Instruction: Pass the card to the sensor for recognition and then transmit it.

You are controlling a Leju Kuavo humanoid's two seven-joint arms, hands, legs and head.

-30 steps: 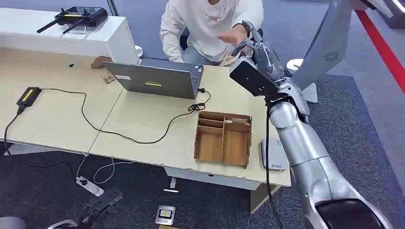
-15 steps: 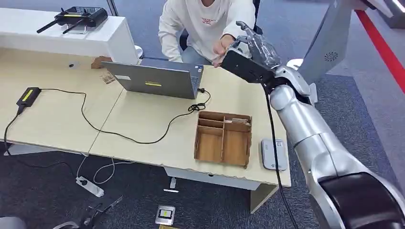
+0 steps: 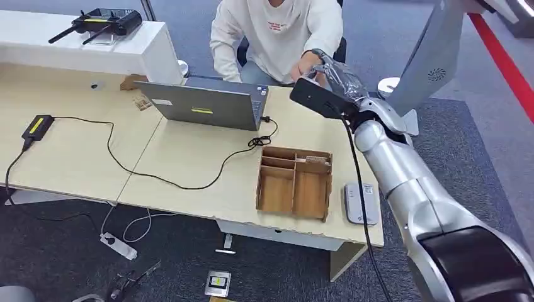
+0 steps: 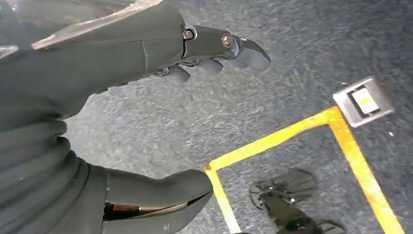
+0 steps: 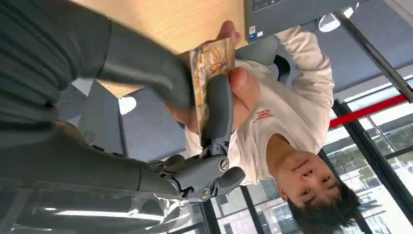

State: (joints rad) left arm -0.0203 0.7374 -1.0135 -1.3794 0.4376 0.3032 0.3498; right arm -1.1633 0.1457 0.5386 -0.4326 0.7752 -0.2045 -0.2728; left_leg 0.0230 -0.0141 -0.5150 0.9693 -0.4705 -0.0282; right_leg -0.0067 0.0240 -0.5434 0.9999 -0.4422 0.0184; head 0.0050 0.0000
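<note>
My right hand reaches over the far side of the table toward a seated person in a white sweater. In the right wrist view the hand pinches a printed card between thumb and a finger. The person's hand grips the same card from the other side. The white card sensor lies on the table near its front right corner, well behind my hand. My left hand hangs over grey carpet, fingers apart, holding nothing.
A wooden divided tray sits left of the sensor. An open laptop stands mid-table with a black cable trailing to a black box. A router rests on the white counter. Yellow tape marks the floor.
My right arm has stretched farther toward the person and lowered a little. The person's hand, raised and apart a second ago, has come onto the card.
</note>
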